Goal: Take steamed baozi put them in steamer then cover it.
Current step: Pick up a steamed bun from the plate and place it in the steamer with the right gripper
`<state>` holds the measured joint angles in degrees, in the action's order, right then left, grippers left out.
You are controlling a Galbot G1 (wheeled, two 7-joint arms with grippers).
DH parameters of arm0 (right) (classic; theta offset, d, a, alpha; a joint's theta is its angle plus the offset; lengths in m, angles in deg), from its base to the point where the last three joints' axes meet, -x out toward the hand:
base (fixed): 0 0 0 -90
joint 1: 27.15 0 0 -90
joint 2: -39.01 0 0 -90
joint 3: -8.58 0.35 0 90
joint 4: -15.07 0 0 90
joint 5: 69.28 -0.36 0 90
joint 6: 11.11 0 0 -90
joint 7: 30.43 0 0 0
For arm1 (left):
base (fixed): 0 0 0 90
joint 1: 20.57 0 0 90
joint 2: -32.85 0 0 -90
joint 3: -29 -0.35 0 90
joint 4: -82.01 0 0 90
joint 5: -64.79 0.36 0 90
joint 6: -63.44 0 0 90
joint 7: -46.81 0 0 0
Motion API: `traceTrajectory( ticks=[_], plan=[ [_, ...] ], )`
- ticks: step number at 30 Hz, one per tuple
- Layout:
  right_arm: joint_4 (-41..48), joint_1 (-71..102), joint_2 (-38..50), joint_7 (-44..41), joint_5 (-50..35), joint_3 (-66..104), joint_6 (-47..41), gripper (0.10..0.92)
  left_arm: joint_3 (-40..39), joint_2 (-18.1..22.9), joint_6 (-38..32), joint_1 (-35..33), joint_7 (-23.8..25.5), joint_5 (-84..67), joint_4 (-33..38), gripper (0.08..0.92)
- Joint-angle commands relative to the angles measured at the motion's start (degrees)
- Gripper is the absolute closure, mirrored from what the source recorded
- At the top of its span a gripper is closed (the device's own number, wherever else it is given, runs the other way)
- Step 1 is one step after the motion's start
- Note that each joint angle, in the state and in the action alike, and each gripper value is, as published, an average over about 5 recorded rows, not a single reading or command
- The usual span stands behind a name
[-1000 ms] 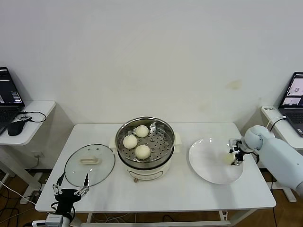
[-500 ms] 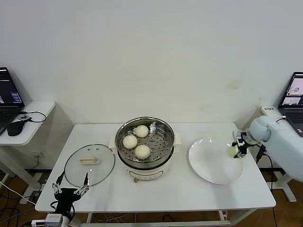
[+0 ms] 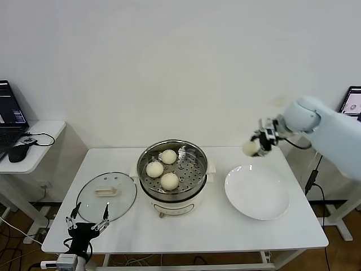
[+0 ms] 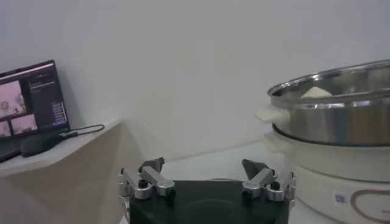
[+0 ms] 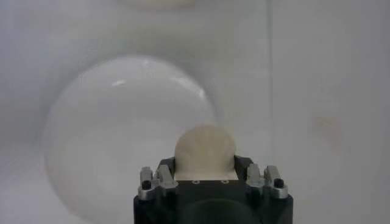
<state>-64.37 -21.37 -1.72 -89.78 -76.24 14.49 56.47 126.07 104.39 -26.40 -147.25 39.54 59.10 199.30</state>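
Since a second ago the right gripper (image 3: 255, 145) has lifted off the white plate (image 3: 257, 192) and swung up and inward, carrying the last baozi (image 3: 250, 148) with it; it now hangs in the air above the plate's 12 o'clock edge, at about 3 o'clock from the steamer (image 3: 172, 169) and well above the table (image 3: 220, 226). The plate it left lies bare.

Three baozi already sit on the perforated tray inside the steamer: one at about 12 o'clock (image 3: 168, 156), one at 9 o'clock (image 3: 155, 168) and one near 6 o'clock (image 3: 170, 180). By my reading the task is well past halfway: the fourth bun has yet to be carried over and set down in the free space on the tray's 3 o'clock side, and the cover (image 3: 106, 196) lies flat on the table at 9 o'clock from the steamer, not yet put on.

The right gripper's jaws are pressed in on the bun from both sides; the right wrist view shows the cream-white baozi (image 5: 205, 153) bulging out between the fingers (image 5: 152, 180), held clear of the plate below.

The left gripper (image 3: 86, 225) waits low at the table's near edge, just at 6 o'clock from the cover, its fingers (image 4: 148, 179) spread wide and holding nothing.
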Motion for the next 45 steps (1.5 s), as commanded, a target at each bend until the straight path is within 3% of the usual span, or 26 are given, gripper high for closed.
traceTrajectory(
  ticks=[1,7,14,45],
  plan=[
    [-5.4,-14.23,-12.74,5.21,-17.63,-11.87,-10.63,0.415,0.12,0.18,0.05,0.07,0.0,-0.06,0.2,0.177],
    [-2.63,-10.79,-21.19,7.16,-19.65,-13.0,-13.55,0.414,0.84,0.21,0.06,0.06,0.0,-0.46,0.35,0.177],
    [2.33,-4.94,-26.38,7.61,-16.25,-13.8,-14.6,0.414,1.47,0.51,0.01,-0.11,-0.03,-0.82,0.65,0.177],
    [12.22,4.52,-28.46,7.45,-5.27,-9.73,-12.72,0.414,1.15,0.57,0.0,0.5,0.02,-0.89,0.21,0.177]
  ],
)
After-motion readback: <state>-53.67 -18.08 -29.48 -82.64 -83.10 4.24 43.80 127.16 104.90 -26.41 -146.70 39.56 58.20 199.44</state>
